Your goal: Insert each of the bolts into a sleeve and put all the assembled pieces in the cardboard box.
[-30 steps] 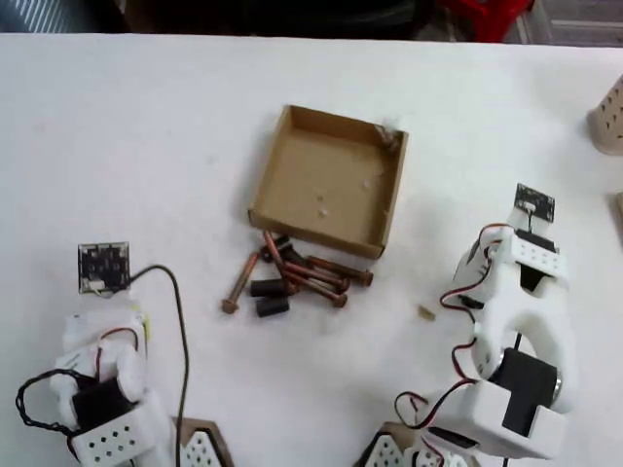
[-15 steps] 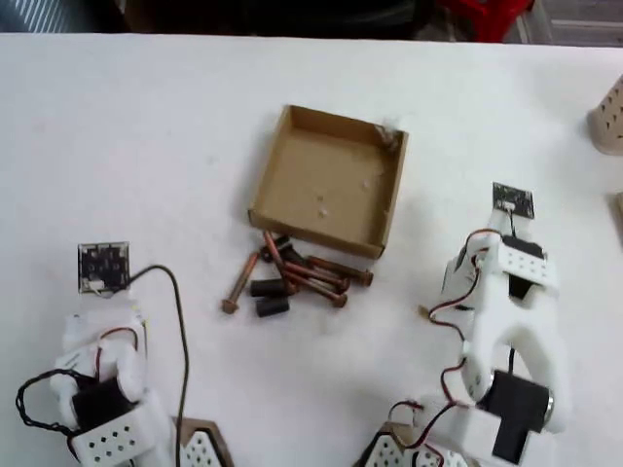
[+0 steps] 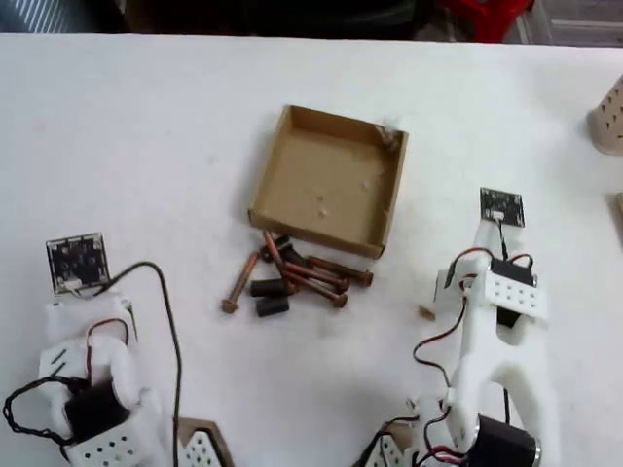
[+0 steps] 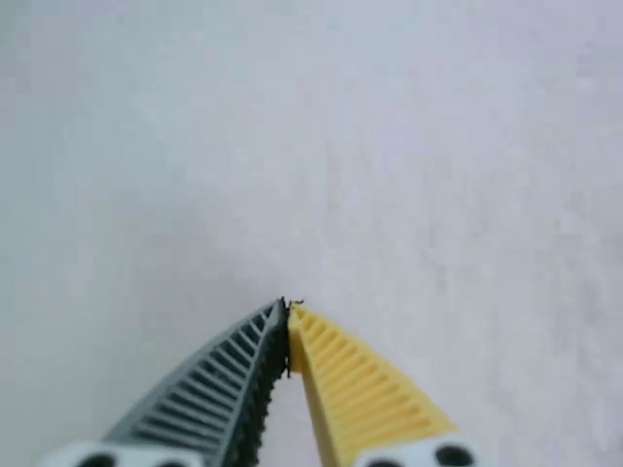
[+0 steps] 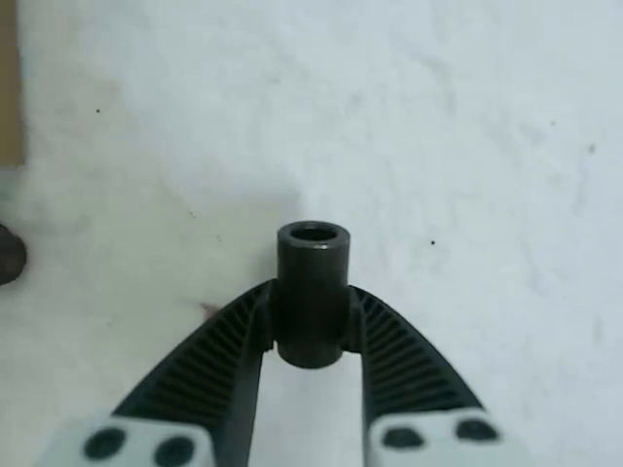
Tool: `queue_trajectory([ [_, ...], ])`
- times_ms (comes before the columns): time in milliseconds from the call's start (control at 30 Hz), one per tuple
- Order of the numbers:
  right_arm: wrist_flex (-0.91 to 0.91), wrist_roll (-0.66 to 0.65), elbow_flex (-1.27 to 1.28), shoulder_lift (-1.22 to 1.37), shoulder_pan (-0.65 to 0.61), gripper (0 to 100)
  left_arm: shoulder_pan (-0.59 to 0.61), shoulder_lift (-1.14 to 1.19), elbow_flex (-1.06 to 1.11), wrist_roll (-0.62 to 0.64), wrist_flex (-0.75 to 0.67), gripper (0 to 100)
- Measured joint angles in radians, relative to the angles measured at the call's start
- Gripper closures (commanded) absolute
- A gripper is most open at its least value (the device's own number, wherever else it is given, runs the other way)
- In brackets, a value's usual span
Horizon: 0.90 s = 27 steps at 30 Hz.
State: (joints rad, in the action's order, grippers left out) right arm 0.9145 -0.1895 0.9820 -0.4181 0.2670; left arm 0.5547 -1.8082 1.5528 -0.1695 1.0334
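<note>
White table [image 3: 146, 126], an arm at each near corner, parts lying in the middle.
The right gripper [image 5: 311, 294] pinches a dark sleeve [image 5: 312, 248], whose open end stands clear of the fingertips. The left gripper [image 4: 288, 321] is pressed together on nothing, over bare table. Coppery bolts [image 3: 310, 273] and loose sleeves [image 3: 269, 288] lie heaped just beside the cardboard box [image 3: 316, 233], against its near wall.

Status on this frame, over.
Left claw shut, empty. Right claw shut on sleeve. Bolts piled beside cardboard box, none boxed. Nothing blocking.
</note>
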Motion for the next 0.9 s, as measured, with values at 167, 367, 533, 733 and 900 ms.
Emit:
queue_trajectory([
  [167,0.000,0.000,0.000,0.000,-0.008,98.1,-0.057,0.061,-0.115,0.005,0.025,98],
  [367,0.000,-0.006,0.000,0.000,-0.017,98.1,-0.109,0.416,-0.393,0.058,0.025,98],
  [533,0.000,-0.009,0.000,0.000,-0.017,98.1,-0.212,0.709,-0.552,0.126,0.025,98],
  [733,0.000,-0.009,0.000,0.000,-0.017,98.1,-0.480,0.924,-0.580,0.241,0.021,98],
  [900,0.000,-0.009,0.000,0.000,-0.017,98.1,-0.764,1.068,-0.559,0.299,-0.083,98],
])
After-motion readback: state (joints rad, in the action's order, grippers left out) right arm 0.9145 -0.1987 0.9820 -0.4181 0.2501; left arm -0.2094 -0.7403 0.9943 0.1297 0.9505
